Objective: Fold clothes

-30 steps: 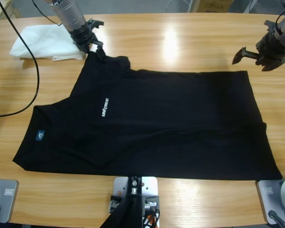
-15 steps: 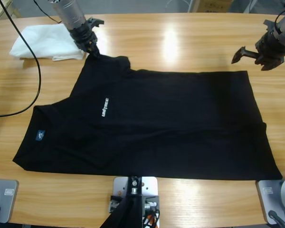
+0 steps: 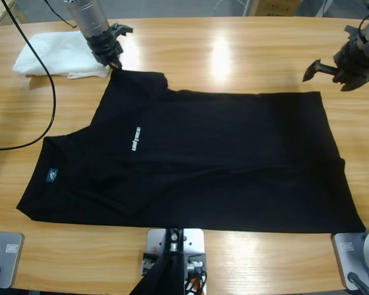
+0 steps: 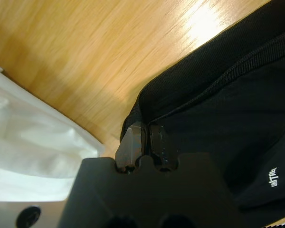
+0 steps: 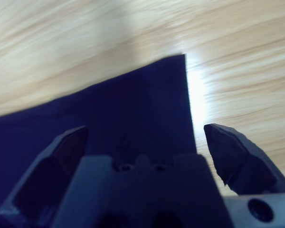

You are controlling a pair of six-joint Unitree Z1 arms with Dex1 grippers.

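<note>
Polo shirt (image 3: 190, 160) lies flat on desk (image 3: 246, 49). Left end effector (image 4: 143, 142) pinched on sleeve hem, beside white garment (image 3: 55, 55). Right end effector (image 5: 145, 142) wide open, empty, over shirt's far corner. Your risk: thin pinch slips when you lift; lifting one-sided bunches fabric.

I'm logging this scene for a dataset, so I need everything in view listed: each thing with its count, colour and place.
Polo shirt: one, black, spread flat across the middle of the table, white chest lettering up.
Folded garment: one, white, at the table's far left corner, beside the shirt's sleeve.
Cable: one, black, looping over the table's left end.
Table: one, light wood, under everything.
Left gripper: one, black fingers shut on the sleeve hem.
Right gripper: one, black fingers open, over the shirt's far bottom corner.
</note>
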